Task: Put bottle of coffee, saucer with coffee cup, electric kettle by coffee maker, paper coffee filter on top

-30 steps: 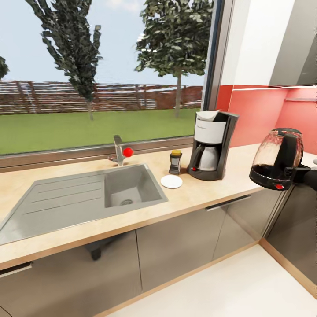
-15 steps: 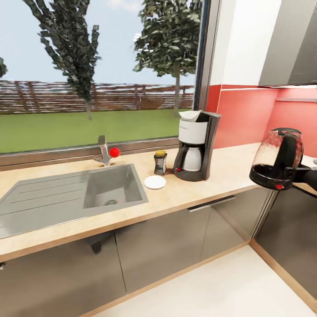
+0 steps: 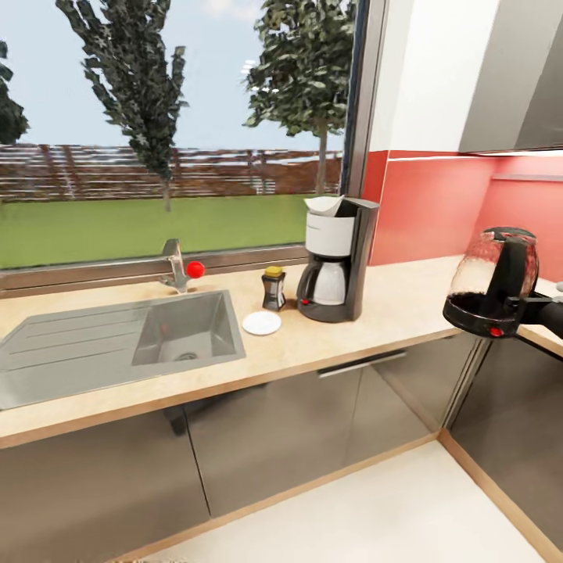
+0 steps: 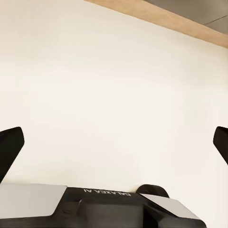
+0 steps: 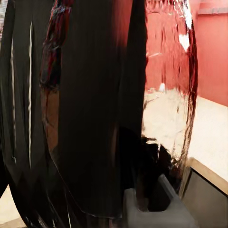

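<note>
Kettle (image 3: 491, 281) is held in the air at the right of the head view, off the bench (image 3: 391, 309), upright, with its black handle facing the right arm. Right claw (image 3: 539, 306) is clenched on the kettle handle; the right wrist view shows the kettle (image 5: 95, 109) very close, black handle and glass body with red reflections.

Coffee maker (image 3: 336, 259) stands on the bench under the window edge, white carafe in its front. Paper filter (image 3: 324, 205) sits on top of the maker. Coffee bottle (image 3: 273, 288), yellow lid, stands just beside the maker on its sink side. Saucer (image 3: 262, 323) lies on the bench in front of the bottle, near the sink (image 3: 186, 335); nothing on it. Tap (image 3: 177, 267) with a red knob stands behind the sink.

Left claw (image 4: 114, 147) is released, 2 fingertips wide apart at the picture edges over a pale floor (image 4: 114, 95), with nothing between them.

Dark grey cabinets (image 3: 297, 430) run under the bench; red wall (image 3: 438, 203) behind.
</note>
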Available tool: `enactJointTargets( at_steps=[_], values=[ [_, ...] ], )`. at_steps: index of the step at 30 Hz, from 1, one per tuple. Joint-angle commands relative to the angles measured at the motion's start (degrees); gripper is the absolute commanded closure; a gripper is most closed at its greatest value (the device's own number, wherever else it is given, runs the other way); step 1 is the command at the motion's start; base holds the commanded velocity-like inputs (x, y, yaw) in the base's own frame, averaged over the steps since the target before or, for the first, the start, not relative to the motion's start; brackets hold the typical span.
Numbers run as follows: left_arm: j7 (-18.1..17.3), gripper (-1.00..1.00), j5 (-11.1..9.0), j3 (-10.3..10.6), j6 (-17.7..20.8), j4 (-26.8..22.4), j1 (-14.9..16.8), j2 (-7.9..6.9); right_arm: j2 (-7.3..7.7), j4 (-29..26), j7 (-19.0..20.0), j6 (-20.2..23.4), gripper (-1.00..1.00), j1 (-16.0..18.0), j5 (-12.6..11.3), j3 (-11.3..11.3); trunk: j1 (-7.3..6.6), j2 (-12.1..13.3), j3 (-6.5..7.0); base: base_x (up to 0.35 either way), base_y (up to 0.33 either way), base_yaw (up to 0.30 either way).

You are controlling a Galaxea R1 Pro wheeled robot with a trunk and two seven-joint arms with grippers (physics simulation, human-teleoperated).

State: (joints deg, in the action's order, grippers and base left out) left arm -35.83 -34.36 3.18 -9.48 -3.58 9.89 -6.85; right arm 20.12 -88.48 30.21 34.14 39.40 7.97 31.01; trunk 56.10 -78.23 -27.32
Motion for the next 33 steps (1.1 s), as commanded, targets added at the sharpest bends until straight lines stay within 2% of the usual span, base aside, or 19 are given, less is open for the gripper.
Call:
enactJointTargets(
  at_steps=[1, 9, 27, 33],
  values=[
    [-0.13, -1.00, -0.18, 0.34, -0.36, 0.09, 0.06, 0.01, 0.01, -0.08, 0.55, 0.13, 1.00, 0.06, 0.36, 0.10, 0.00, -0.04, -0.06, 0.000, -0.028, 0.245],
    [-0.16, -1.00, -0.18, 0.34, -0.36, 0.06, 0.05, 0.00, 0.01, -0.08, 0.63, 0.13, 1.00, 0.06, 0.37, 0.10, 0.00, -0.04, -0.06, 0.000, -0.006, 0.061],
    [-0.13, -1.00, -0.18, 0.34, -0.36, 0.06, 0.06, 0.04, 0.01, -0.09, 0.64, 0.12, 1.00, -0.02, 0.33, 0.10, 0.00, -0.04, -0.06, 0.000, -0.041, 0.254],
    [-0.12, -1.00, -0.18, 0.37, -0.36, 0.06, 0.07, 0.07, 0.01, -0.07, 0.67, 0.05, 1.00, -0.03, 0.34, 0.10, 0.00, -0.04, -0.06, 0.000, -0.172, 0.120]
  ],
)
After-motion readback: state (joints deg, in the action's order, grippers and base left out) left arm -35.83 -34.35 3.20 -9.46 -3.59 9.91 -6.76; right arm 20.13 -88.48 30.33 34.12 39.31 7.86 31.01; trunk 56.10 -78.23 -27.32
